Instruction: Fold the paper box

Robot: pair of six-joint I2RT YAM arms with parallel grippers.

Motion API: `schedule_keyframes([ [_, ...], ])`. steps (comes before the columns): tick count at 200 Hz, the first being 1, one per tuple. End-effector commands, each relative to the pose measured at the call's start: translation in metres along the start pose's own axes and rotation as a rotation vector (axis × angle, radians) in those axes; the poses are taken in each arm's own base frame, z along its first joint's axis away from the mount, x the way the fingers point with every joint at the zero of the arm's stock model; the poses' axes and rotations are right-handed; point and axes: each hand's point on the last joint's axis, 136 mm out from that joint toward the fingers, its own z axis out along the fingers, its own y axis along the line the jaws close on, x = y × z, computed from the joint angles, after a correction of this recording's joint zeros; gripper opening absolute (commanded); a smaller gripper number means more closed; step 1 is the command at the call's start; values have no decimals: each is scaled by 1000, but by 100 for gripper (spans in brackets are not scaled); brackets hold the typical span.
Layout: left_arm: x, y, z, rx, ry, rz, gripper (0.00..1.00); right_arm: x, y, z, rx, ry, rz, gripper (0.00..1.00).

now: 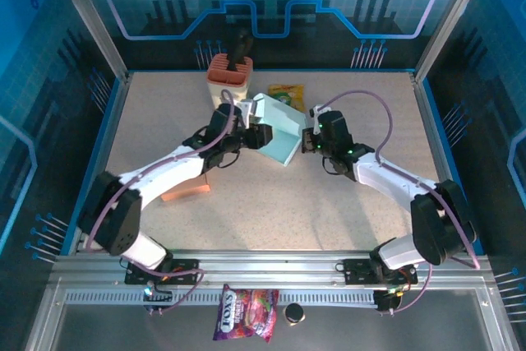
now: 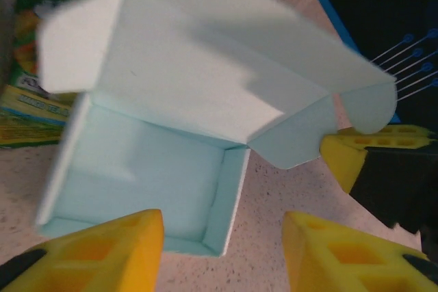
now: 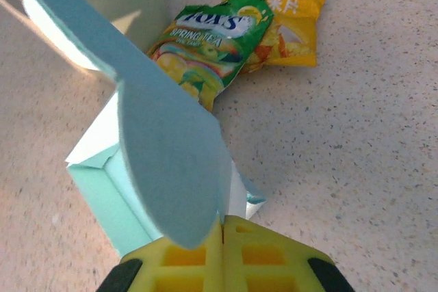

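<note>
Though light, the paper box (image 1: 275,125), near the back edge of the worktop (image 1: 271,203), likely creases easily; grip flaps by edges. Right gripper (image 3: 222,227): closed on 1 flap (image 3: 171,155). Left gripper (image 2: 220,230): parted, empty, beside its corner.

My paper box (image 1: 279,139) lies mid-way across the desk (image 1: 329,203) — pale mint, half folded, tray walls up, lid flap tilted open.

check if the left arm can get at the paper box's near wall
Probably yes: the left gripper is open, with the near corner of the paper box beyond its fingers and nothing in the way.
</note>
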Motion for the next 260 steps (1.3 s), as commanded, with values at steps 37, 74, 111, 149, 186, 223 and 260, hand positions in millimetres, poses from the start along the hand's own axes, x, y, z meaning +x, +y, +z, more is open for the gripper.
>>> schedule_keyframes([
  [37,9,19,-19,95,227,109,54,26,-4,-43,-170,118,-139,0],
  [74,9,15,-6,140,274,199,55,32,-15,-50,-210,145,-125,0],
  [111,18,5,10,213,326,254,55,32,-12,-41,-240,178,-136,0],
  [149,23,17,24,156,350,279,55,25,-9,-37,-256,173,-147,0],
  [186,30,28,34,119,395,314,53,26,-7,-35,-267,179,-145,0],
  [223,26,35,36,87,394,340,53,28,-6,-36,-272,182,-147,0],
  [260,18,38,25,34,386,349,53,30,-10,-33,-258,192,-148,0],
])
